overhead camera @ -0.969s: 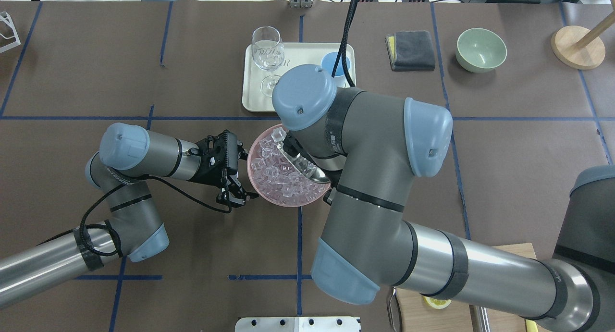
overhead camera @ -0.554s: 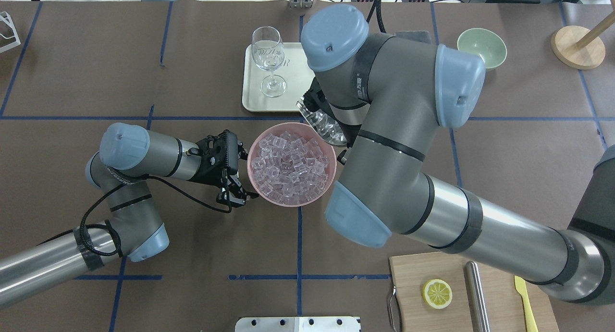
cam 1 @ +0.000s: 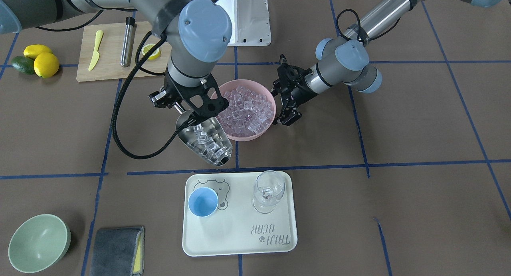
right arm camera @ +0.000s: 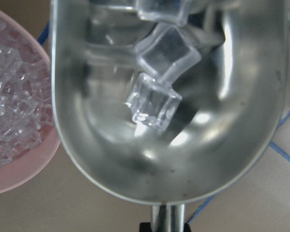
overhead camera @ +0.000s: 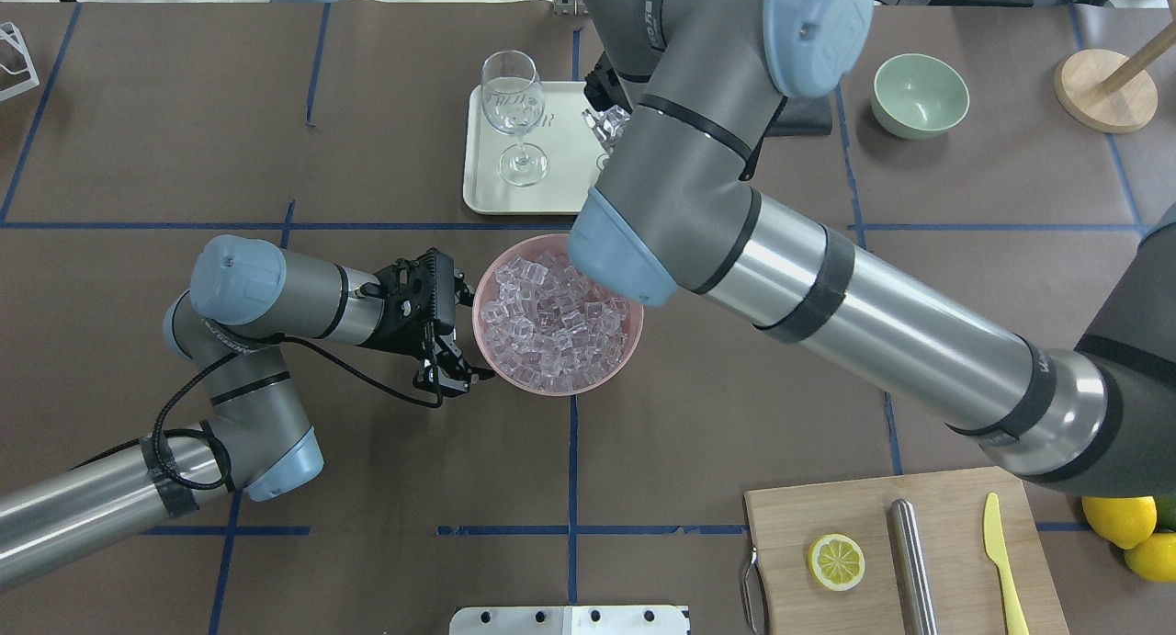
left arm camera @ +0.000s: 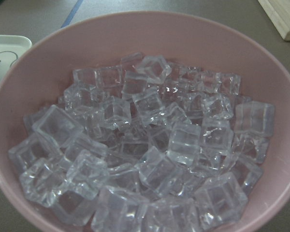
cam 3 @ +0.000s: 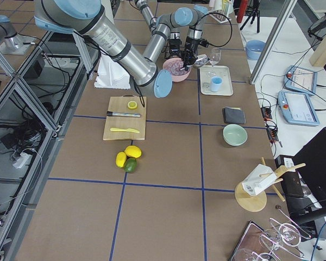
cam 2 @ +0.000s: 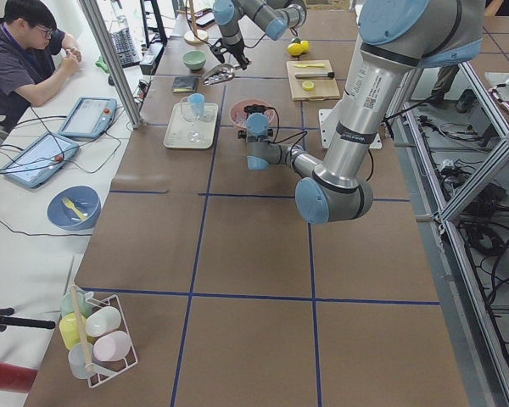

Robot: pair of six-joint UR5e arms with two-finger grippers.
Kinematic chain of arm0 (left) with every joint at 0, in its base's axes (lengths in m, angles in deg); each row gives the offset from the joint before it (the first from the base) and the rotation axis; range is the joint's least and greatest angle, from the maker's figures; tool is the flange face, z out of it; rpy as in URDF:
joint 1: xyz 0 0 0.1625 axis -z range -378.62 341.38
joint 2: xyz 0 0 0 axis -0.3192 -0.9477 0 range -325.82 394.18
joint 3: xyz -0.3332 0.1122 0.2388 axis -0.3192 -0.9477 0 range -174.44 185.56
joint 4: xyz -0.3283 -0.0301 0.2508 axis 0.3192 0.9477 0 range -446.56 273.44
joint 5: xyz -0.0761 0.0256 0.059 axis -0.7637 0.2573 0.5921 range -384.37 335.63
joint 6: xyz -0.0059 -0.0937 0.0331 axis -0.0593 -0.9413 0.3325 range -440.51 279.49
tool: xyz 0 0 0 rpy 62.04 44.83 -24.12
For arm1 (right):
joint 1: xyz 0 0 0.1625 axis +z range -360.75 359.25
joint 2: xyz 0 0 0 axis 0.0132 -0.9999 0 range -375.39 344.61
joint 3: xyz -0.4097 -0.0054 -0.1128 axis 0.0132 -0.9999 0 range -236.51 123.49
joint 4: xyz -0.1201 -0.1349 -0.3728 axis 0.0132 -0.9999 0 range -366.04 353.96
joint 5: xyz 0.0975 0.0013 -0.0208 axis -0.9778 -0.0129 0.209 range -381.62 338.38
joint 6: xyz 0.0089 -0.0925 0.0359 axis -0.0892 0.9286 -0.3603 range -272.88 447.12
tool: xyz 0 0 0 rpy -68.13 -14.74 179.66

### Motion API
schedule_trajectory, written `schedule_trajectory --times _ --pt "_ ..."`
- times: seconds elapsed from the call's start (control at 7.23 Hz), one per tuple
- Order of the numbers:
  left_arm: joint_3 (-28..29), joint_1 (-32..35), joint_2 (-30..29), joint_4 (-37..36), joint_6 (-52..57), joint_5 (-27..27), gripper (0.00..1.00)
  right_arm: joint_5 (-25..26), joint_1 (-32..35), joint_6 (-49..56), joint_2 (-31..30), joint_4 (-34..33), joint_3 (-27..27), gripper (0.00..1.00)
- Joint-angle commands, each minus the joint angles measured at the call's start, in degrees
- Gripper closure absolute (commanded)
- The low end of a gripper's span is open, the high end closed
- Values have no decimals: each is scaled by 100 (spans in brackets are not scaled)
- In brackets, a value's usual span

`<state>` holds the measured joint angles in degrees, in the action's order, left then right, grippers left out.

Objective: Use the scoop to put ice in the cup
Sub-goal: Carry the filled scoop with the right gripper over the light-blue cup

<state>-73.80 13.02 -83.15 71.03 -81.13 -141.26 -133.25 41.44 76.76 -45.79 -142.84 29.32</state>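
Front-facing view | right gripper (cam 1: 191, 115) clamped on shiny steel scoop (cam 1: 187, 133), clear ice cubes (cam 1: 204, 142) aboard | light-blue plastic cup (cam 1: 203, 202), cream tray (cam 1: 239, 250) corner, empty | pour left

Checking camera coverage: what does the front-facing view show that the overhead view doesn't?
Front-facing only: the empty cup on the tray, and the right tool gripping the scoop, loaded with ice. Overhead only: the wooden stand; there the right arm hides the cup. Both: the pink bowl of ice, the glass, the left tool beside the bowl.
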Motion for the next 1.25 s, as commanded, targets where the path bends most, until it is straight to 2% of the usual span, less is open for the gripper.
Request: schedule_trajectory --times 0.0,0.28,0.69,1.11 --pt "0 0 0 0 0 0 0 445 175 724 210 -13 -828 100" --pt "-9 0 -9 9 0 0 0 510 490 1358 158 -22 -1146 100" --pt "-35 9 9 9 0 0 0 887 553 1747 210 -22 -1603 100" --pt "-44 9 18 17 0 0 0 1256 536 2483 578 -617 -1946 100"
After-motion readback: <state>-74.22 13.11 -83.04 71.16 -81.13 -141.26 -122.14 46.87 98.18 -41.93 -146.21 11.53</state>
